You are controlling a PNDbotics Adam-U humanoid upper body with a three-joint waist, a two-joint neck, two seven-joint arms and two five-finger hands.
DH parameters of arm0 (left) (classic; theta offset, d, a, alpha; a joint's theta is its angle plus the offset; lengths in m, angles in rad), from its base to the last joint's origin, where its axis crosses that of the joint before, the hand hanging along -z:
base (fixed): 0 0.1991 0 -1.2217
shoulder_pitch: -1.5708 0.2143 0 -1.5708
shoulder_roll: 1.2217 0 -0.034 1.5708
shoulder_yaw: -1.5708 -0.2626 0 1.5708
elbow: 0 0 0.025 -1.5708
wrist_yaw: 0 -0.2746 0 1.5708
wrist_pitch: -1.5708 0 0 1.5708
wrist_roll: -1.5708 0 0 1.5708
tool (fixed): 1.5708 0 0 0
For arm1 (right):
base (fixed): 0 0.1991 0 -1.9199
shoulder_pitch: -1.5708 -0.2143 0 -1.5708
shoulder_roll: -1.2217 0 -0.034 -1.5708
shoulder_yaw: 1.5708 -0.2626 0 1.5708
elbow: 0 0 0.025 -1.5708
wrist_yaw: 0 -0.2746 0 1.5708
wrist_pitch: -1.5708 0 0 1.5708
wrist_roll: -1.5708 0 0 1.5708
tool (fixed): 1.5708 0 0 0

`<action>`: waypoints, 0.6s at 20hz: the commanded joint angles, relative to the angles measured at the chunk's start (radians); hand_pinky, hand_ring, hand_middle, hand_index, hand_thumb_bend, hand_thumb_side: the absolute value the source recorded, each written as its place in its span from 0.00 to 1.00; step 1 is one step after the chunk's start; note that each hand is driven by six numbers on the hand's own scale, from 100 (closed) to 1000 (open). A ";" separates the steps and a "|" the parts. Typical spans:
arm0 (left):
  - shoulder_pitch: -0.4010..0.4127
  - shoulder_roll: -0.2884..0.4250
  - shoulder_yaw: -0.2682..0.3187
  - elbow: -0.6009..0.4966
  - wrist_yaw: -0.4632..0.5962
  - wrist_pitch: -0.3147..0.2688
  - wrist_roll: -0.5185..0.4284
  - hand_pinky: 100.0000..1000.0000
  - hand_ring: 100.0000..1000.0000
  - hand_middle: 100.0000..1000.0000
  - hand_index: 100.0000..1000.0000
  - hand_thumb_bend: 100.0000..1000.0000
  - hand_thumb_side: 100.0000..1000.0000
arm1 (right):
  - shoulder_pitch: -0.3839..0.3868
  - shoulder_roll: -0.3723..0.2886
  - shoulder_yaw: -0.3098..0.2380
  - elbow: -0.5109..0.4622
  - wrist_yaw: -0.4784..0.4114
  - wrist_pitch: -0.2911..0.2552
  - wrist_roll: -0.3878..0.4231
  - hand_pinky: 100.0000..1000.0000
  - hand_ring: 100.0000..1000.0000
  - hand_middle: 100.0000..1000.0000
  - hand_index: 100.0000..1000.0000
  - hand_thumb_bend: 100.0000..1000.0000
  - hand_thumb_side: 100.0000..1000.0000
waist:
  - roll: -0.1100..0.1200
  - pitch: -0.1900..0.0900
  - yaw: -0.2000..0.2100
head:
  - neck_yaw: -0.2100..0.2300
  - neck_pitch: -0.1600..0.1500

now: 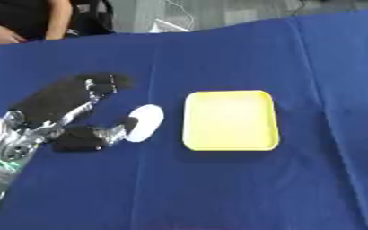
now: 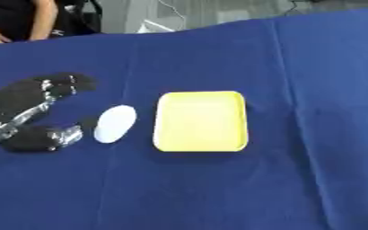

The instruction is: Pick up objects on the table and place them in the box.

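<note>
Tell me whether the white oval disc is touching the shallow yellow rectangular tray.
Apart. In the right eye view a strip of blue tablecloth shows plainly between the white oval disc and the yellow tray.

Both eyes of the head camera look steeply down from above onto the blue-clothed tabletop (image 1: 218, 188), facing away from the robot toward the far edge, where the cloth ends. They sit close together, so the pictures nearly match. Both show the left hand (image 1: 65, 112) at the left side, the white oval disc (image 1: 144, 122) just beside its thumb, and the yellow tray (image 1: 230, 119) further right. In the right eye view everything sits shifted leftward, cutting off the wrist.
</note>
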 commanded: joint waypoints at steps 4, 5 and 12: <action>-0.014 0.080 -0.001 0.006 0.051 0.030 0.046 0.89 0.94 0.89 0.95 0.23 1.00 | -0.003 -0.030 -0.007 -0.012 0.004 0.001 -0.001 0.65 0.68 0.84 0.95 0.33 0.74 | -0.003 -0.017 0.001 | 0.010 -0.011; -0.015 0.083 0.001 0.005 0.051 0.031 0.046 0.89 0.94 0.89 0.95 0.23 1.00 | -0.002 -0.030 -0.007 -0.012 0.004 0.000 -0.001 0.65 0.68 0.84 0.95 0.33 0.74 | -0.003 -0.017 0.001 | 0.009 -0.012; -0.030 0.082 -0.017 0.044 0.107 0.064 0.018 0.90 0.95 0.90 0.96 0.18 1.00 | -0.002 -0.032 -0.007 -0.011 0.004 0.001 -0.001 0.65 0.68 0.84 0.95 0.33 0.74 | -0.003 -0.020 0.001 | 0.009 -0.014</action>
